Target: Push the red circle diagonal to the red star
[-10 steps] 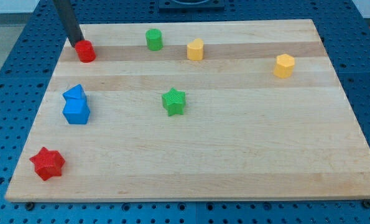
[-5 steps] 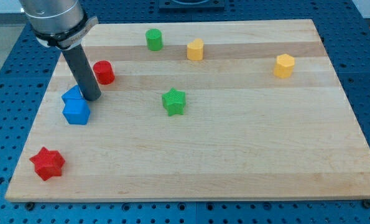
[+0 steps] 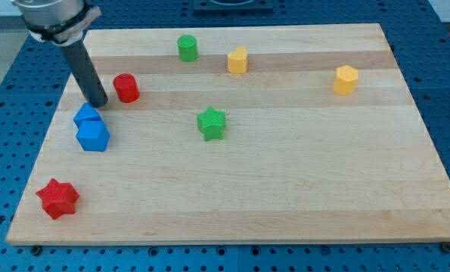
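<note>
Red circle (image 3: 126, 88) sits just right of my tip (image 3: 98, 103); this gripperless end effector should nudge it gently toward the red star (image 3: 57, 199).

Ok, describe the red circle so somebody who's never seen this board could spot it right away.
Start at the wooden board and go to its upper-left part, near the view's top-left corner. There my tip stands just to the view's left of the red circle, a short red cylinder. The only other red block, the red star, is spiky and sits at the view's bottom left.
</note>
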Available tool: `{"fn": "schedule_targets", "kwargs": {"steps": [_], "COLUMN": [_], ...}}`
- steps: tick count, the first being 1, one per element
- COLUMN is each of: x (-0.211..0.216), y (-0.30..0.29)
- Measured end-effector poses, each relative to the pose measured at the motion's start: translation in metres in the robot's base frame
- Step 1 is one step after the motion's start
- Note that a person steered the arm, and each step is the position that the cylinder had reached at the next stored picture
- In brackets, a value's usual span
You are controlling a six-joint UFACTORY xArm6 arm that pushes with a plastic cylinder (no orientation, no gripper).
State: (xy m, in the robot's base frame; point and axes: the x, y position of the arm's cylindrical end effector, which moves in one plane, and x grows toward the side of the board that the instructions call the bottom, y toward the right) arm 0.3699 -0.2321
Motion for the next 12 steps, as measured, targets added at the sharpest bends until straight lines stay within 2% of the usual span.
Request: {"fn": "schedule_targets", "kwargs": {"steps": [1,2,4,6,8,9,12], "x": [-0.045,-0.023,-0.003,0.034,0.0,0.003,0.061], "y": [0.004,0.036,0.052,0.074,0.093,0.106,0.098]}}
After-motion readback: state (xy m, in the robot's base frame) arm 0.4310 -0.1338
